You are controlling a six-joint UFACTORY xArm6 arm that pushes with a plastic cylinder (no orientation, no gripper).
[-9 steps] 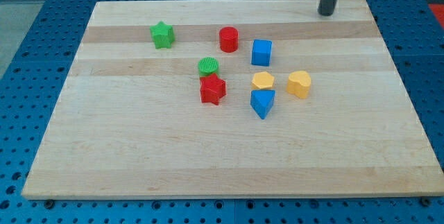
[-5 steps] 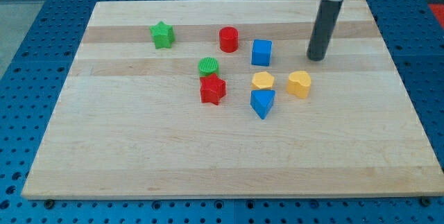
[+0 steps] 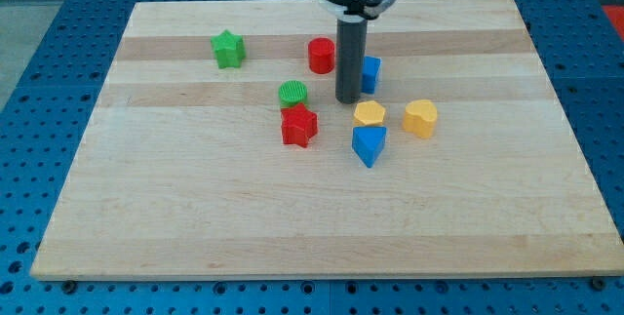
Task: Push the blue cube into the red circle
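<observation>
The blue cube (image 3: pixel 370 74) sits on the wooden board (image 3: pixel 195 198), partly hidden behind my rod. The red circle (image 3: pixel 321 56) is a short red cylinder to the cube's upper left. My tip (image 3: pixel 347 99) rests on the board just left of and below the cube, between the cube and the green cylinder (image 3: pixel 292 94). I cannot tell if the rod touches the cube.
A green star (image 3: pixel 227 49) lies at the upper left. A red star (image 3: pixel 299 126) sits below the green cylinder. A yellow hexagon (image 3: pixel 369 113), a yellow heart-like block (image 3: pixel 420 118) and a blue triangle (image 3: pixel 369 144) lie right of and below my tip.
My tip has moved from the board's top right corner down and left, crossing over to the left side of the blue cube. The blocks have not visibly moved.
</observation>
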